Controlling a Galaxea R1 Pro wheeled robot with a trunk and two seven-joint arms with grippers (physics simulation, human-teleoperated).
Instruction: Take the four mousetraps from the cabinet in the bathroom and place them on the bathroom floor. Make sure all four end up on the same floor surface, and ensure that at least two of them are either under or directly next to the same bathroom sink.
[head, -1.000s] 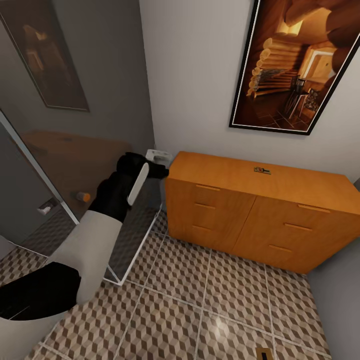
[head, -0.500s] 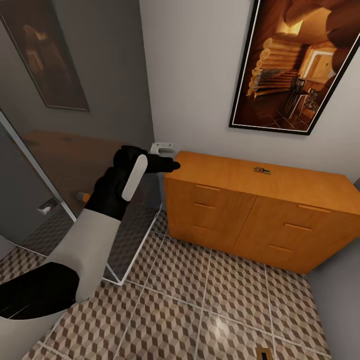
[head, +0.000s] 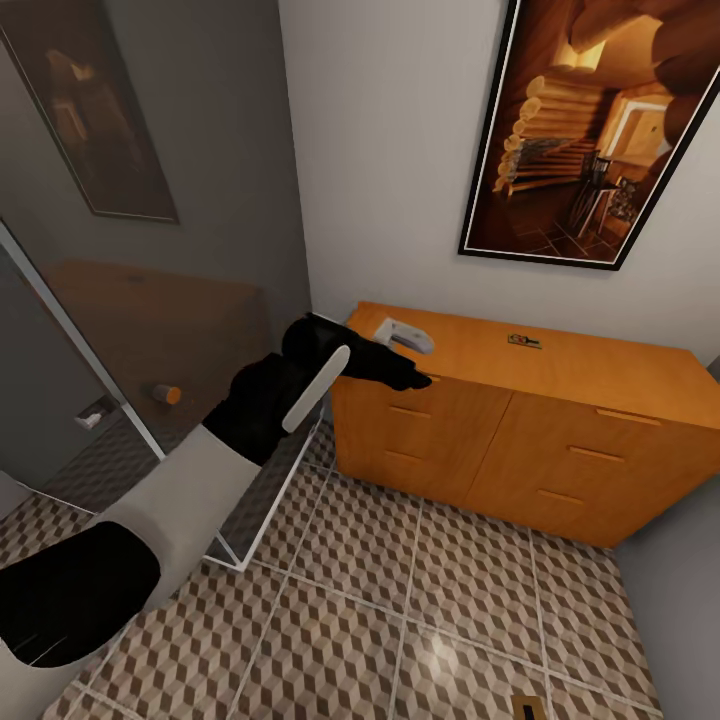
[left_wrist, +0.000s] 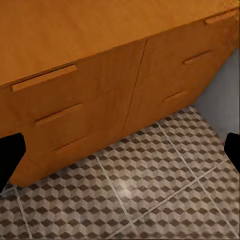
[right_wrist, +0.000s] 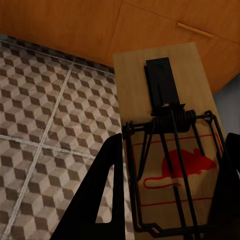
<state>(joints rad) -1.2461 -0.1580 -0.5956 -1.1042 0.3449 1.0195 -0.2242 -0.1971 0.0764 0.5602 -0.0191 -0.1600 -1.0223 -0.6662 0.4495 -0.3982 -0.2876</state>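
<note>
The orange-brown cabinet (head: 560, 385) stands against the white wall, and one tiny mousetrap (head: 524, 341) lies on its flat top. My left gripper (head: 408, 374) reaches over the cabinet's left front edge, well short of that trap. In the left wrist view the left gripper (left_wrist: 120, 152) is open and holds nothing, its fingers (left_wrist: 10, 156) wide apart above the drawer fronts (left_wrist: 75, 107) and the cube-patterned floor (left_wrist: 150, 195). My right gripper (right_wrist: 167, 200) is shut on a mousetrap (right_wrist: 162, 102) with a red mouse print, held above the floor (right_wrist: 45, 100).
A glass shower screen (head: 150, 340) in a white frame closes off the left, and its base rail (head: 268, 505) meets the cabinet's left end. A large framed picture (head: 590, 130) hangs above the cabinet. A grey wall (head: 680, 590) bounds the right. A small wooden piece (head: 527, 707) peeks in at the bottom edge.
My left arm has swung right and forward, from beside the cabinet's left end to over its front left edge. The trap on top has stayed put.
</note>
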